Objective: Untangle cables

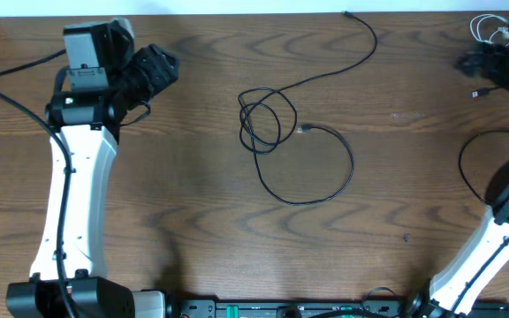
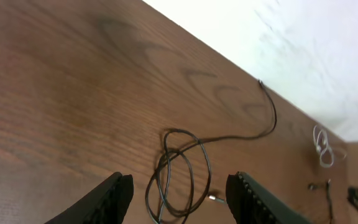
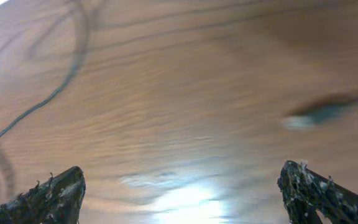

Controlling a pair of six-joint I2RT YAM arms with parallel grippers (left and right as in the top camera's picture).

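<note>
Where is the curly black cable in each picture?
Overhead: the black cable coils in the middle of the picture, and its tail runs up to the top edge.
Left wrist: its coil sits low in the centre.
Right wrist: only a blurred dark cord at the left; cannot tell if it is the same one.
Landmark: the white cable, top right overhead, far right in the left wrist view.

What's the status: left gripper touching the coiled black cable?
Apart. The overhead view shows a wide stretch of table between the left gripper and the black cable; the left wrist view shows it open, holding nothing.
</note>
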